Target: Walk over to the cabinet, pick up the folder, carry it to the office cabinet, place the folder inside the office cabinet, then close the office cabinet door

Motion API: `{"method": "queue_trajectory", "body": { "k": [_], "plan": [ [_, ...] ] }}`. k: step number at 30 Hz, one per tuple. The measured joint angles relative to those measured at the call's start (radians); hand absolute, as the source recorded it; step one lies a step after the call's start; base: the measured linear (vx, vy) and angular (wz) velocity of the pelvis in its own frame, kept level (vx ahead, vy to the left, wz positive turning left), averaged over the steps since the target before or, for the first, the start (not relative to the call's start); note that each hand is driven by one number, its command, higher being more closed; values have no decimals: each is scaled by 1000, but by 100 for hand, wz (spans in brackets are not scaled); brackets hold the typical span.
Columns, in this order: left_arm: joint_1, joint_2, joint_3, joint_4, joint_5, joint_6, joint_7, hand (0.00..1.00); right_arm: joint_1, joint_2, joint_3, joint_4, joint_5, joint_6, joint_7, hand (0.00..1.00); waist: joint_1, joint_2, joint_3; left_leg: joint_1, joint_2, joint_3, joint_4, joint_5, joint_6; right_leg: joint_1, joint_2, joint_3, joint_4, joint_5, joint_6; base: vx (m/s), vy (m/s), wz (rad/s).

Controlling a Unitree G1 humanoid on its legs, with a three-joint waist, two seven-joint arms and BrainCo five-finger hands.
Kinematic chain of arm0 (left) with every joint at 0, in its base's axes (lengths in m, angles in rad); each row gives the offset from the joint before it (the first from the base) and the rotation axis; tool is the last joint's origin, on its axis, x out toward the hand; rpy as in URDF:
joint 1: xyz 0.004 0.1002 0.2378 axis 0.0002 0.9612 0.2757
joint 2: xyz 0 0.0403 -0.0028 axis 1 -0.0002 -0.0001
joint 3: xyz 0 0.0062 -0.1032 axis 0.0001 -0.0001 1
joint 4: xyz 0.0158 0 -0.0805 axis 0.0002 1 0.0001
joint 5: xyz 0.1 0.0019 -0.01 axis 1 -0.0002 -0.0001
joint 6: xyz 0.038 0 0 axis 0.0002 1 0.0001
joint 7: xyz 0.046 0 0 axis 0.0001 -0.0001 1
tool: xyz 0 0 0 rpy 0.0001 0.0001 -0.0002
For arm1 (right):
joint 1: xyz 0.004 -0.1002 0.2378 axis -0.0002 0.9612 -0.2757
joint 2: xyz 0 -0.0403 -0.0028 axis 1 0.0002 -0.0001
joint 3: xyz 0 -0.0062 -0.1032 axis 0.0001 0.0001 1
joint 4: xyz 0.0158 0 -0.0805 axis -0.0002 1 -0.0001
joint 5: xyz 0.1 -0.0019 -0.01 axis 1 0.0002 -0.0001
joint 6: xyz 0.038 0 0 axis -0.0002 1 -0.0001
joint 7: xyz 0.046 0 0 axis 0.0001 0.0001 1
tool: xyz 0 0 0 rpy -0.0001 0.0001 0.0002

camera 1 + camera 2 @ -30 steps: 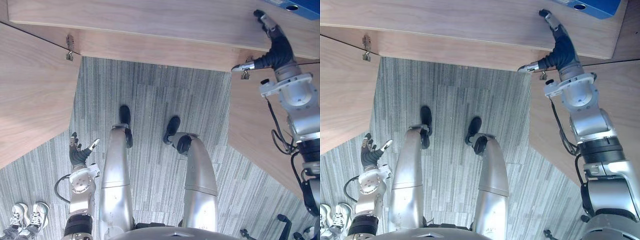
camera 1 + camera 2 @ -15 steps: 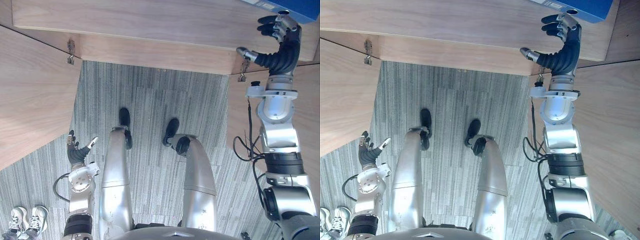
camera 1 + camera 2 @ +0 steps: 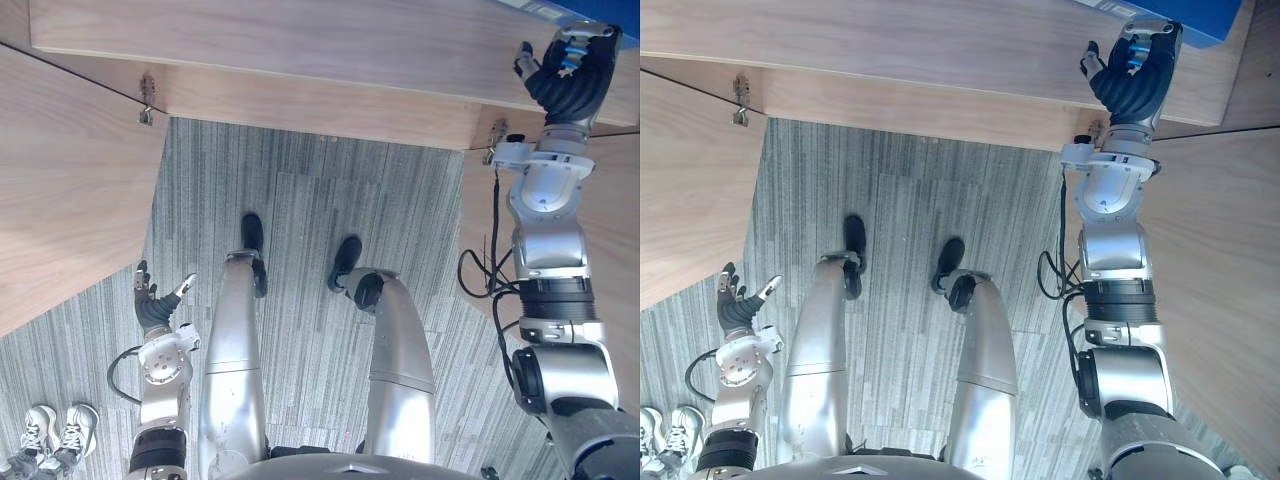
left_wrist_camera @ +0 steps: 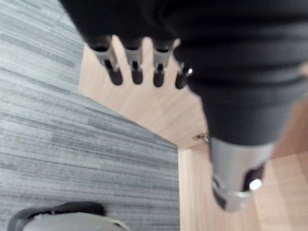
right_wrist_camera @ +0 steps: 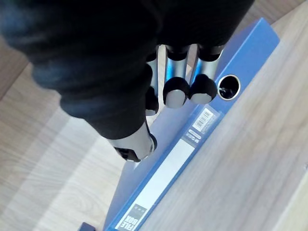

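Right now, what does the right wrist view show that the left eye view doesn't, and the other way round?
Right wrist view: the folder spine up close, with its white label, its round hole, and the fingers curled on it.
Left eye view: the left hand hanging open over the carpet, a person's shoes, a door and its hinge.
Both: the right hand at the blue folder on the wood shelf.

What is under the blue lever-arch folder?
The light wooden cabinet surface; the blue lever-arch folder rests on it. Anything directly beneath the folder is covered by it and cannot be seen.
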Motion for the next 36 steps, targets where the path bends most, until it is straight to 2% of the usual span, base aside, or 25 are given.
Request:
{"method": "queue_trajectory", "body": {
  "k": [9,13,21,30,36],
  "plan": [
    [-10,1,-1,3,-1,0,17,0,-111,0,18,139,7,15,-3,100,5,3,5,-42,-3,-8,37,-3,0,-40,-11,-1,43,-20,6,-8,9,1],
    [-24,2,-1,4,-2,0,19,0,-154,-1,22,186,9,17,-12,100,6,7,31,-60,-2,-11,56,-6,-1,-56,-13,-1,63,-25,4,-18,14,0],
    [-29,2,-3,11,-21,-1,22,0,-263,-46,61,264,30,8,-22,100,3,7,41,-83,-1,-13,68,-8,0,-78,-13,-1,73,-27,4,-3,8,0],
    [-29,1,-3,12,-47,-10,22,0,-431,-85,97,418,194,-10,1,100,2,7,41,-95,-1,-13,63,-8,-1,-89,-14,-3,71,-26,3,-5,11,0],
    [-29,0,-2,14,-75,-19,22,0,-459,-84,97,454,264,-22,0,100,0,7,41,-94,-1,-14,59,-6,-1,-89,-14,-4,69,-24,0,-2,10,0]
  ]
}}
